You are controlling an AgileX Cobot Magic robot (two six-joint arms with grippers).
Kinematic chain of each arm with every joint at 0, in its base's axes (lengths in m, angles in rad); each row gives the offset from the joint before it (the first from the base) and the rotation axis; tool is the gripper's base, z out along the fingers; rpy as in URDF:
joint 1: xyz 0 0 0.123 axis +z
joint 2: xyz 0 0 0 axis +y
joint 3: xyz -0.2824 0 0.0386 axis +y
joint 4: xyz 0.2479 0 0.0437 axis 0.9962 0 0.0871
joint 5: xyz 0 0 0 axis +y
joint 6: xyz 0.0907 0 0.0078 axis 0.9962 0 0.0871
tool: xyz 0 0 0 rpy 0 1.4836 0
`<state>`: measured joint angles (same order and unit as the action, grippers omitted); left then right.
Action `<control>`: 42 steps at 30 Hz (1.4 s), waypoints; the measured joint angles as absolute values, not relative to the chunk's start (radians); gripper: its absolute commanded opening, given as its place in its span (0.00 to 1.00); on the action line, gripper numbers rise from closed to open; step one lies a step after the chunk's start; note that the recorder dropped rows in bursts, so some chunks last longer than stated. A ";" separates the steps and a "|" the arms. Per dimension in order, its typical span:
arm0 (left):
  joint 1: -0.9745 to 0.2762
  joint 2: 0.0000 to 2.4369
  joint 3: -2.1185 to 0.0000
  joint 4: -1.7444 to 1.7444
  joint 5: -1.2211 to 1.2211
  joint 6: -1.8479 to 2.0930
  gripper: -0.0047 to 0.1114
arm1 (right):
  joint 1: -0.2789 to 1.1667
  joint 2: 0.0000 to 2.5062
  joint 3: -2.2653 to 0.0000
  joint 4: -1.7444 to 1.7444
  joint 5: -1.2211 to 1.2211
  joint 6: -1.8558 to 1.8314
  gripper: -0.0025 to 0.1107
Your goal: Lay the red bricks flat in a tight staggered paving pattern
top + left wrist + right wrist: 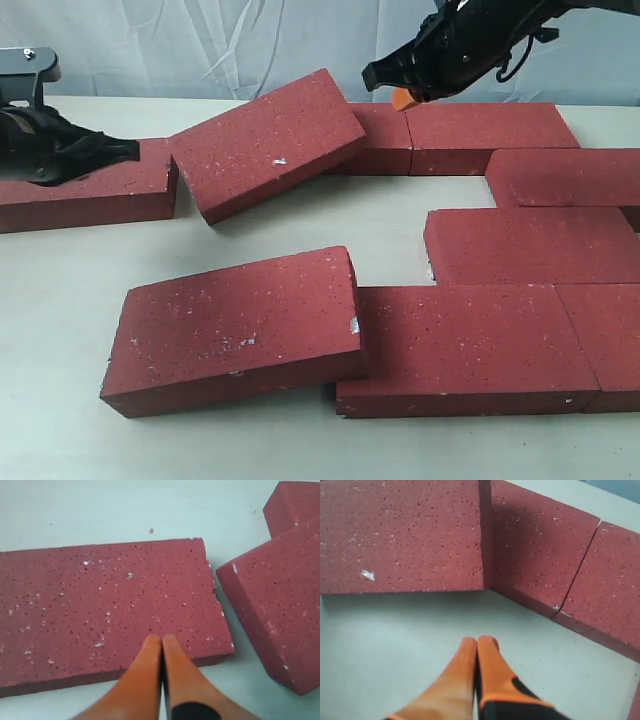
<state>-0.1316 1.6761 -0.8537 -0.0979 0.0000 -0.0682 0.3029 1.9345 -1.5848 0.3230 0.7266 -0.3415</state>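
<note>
The left tool [161,641] is clenched empty over the leftmost brick [100,610], and the right tool [478,642] is clenched empty near the back row. The red bricks [470,345] lie on the counter [60,300], two tilted onto neighbours.

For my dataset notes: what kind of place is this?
Probably a robotics lab bench: a plain pale tabletop, a wrinkled pale backdrop, and red bricks laid out, plus the left gripper and the right gripper.

The red bricks [240,330] dark w/ white specks, left pincer [161,639] & right pincer [478,641] orange, table [60,300] off-white.
</note>
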 measured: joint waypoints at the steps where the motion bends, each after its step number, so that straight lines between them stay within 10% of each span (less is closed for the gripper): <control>1: -0.137 1.688 -0.856 -0.098 0.000 -0.068 0.04 | 0.303 1.945 -1.593 0.321 0.727 -0.342 0.02; 29: -0.223 1.976 -1.028 -0.072 -0.113 -0.068 0.04 | 0.303 2.121 -1.637 0.233 0.381 -0.295 0.02; 42: -0.036 1.951 -1.042 0.092 0.025 -0.068 0.04 | 0.303 2.123 -1.637 0.241 0.413 -0.295 0.02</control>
<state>-0.0362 1.9508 -1.0423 0.0918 0.0253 -0.0682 0.3029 2.1230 -1.6375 0.2405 0.4132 -0.2950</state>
